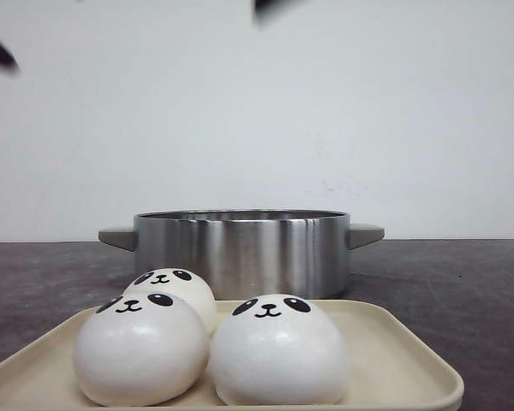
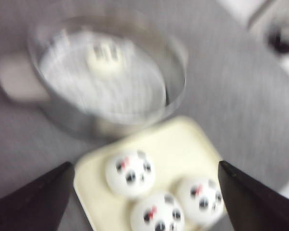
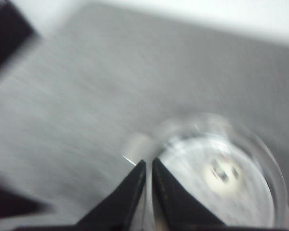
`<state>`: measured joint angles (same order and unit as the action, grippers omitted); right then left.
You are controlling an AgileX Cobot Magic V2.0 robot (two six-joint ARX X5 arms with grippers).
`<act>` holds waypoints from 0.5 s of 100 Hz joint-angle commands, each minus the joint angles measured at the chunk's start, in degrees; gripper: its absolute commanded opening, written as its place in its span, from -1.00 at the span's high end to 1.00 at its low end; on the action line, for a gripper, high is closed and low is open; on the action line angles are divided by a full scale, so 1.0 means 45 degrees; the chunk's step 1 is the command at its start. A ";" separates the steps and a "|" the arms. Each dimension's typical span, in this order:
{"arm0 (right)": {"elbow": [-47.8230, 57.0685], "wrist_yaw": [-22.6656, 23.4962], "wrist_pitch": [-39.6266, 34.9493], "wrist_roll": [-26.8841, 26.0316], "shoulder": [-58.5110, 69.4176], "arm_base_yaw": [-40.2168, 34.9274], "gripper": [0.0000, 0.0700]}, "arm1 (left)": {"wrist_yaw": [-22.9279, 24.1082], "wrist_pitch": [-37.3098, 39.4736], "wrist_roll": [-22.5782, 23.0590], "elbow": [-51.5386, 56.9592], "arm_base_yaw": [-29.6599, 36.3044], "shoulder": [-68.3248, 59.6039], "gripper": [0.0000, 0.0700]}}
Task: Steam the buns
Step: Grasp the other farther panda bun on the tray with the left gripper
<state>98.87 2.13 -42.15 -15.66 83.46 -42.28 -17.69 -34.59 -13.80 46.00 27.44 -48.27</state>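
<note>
Three white panda-face buns (image 1: 278,351) sit on a cream tray (image 1: 394,360) at the front; they also show, blurred, in the left wrist view (image 2: 130,173). A fourth bun (image 2: 104,56) lies inside the steel pot (image 1: 240,250), and it shows in the right wrist view (image 3: 223,174) too. My left gripper (image 2: 144,192) is open and empty, high above the tray. My right gripper (image 3: 148,163) is shut and empty, high above the pot's rim (image 3: 183,126).
The pot has grey side handles (image 1: 117,237). The dark grey table (image 1: 463,282) runs around pot and tray, with a white wall behind. Both arms only show as dark tips at the top of the front view (image 1: 270,7).
</note>
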 commanded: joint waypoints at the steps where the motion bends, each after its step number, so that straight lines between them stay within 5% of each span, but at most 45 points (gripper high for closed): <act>1: 0.0243 -0.0661 -0.0019 0.0204 -0.0860 -0.0704 0.97 | 0.0029 0.0068 -0.0393 0.0107 0.0389 -0.1030 -0.59; 23: 0.0243 -0.3133 -0.0049 0.0180 -0.3084 -0.2526 0.97 | 0.0073 0.0563 -0.0529 0.0121 0.1355 -0.4663 -0.59; 50: 0.0238 -0.5202 -0.1350 -0.0102 -0.3779 -0.2735 0.97 | 0.0515 0.2526 -0.1865 0.0121 0.1598 -0.7499 -0.73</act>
<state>99.18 -20.27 -47.33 -15.25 66.04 -54.00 -15.33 -25.08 -20.03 46.00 34.02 -79.94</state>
